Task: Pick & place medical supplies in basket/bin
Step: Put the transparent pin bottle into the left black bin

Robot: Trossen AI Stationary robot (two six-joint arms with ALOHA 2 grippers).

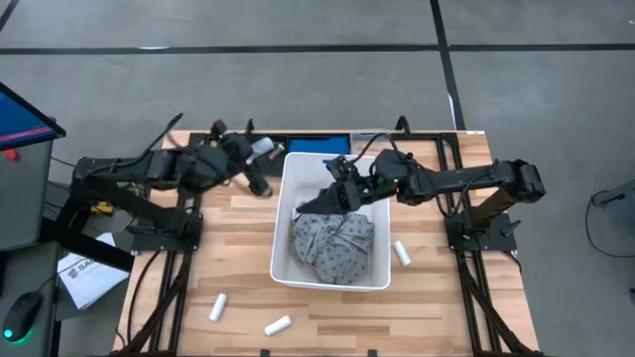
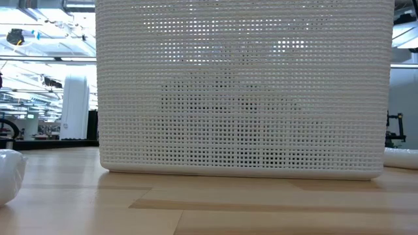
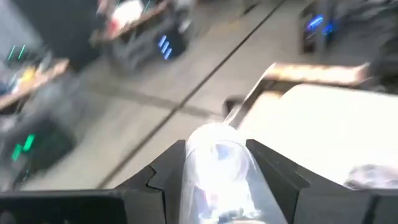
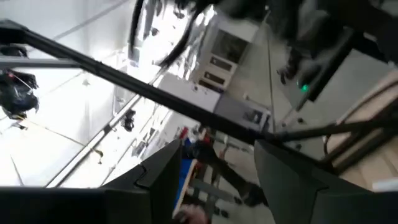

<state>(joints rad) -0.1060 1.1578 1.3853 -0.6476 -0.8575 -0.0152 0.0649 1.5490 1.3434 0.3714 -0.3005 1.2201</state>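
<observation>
The white tub (image 1: 332, 273) stands mid-table; its perforated wall (image 2: 241, 91) fills the low view. A grey speckled fabric piece (image 1: 332, 243) lies inside it. My left gripper (image 1: 260, 154) hovers just beyond the tub's far left corner, shut on a white roll (image 3: 214, 168). My right gripper (image 1: 332, 198) hangs over the tub's far half, above the fabric. It is open and tipped upward, with nothing between its fingers (image 4: 165, 177). Three more white rolls lie flat on the table: one right of the tub (image 1: 402, 253) and two near the front edge (image 1: 218, 307) (image 1: 277, 324). My left gripper pinches the white roll between its two fingers (image 3: 168, 174), one on either side. The roll lies along the fingers, and its free end (image 3: 214, 140) sticks out past them. It is lifted clear of the table.
A blue flat thing (image 1: 317, 145) lies at the table's far edge behind the tub. In the low view a roll (image 2: 10, 176) shows at the left and another (image 2: 401, 156) at the right. Bare wood lies left and in front of the tub.
</observation>
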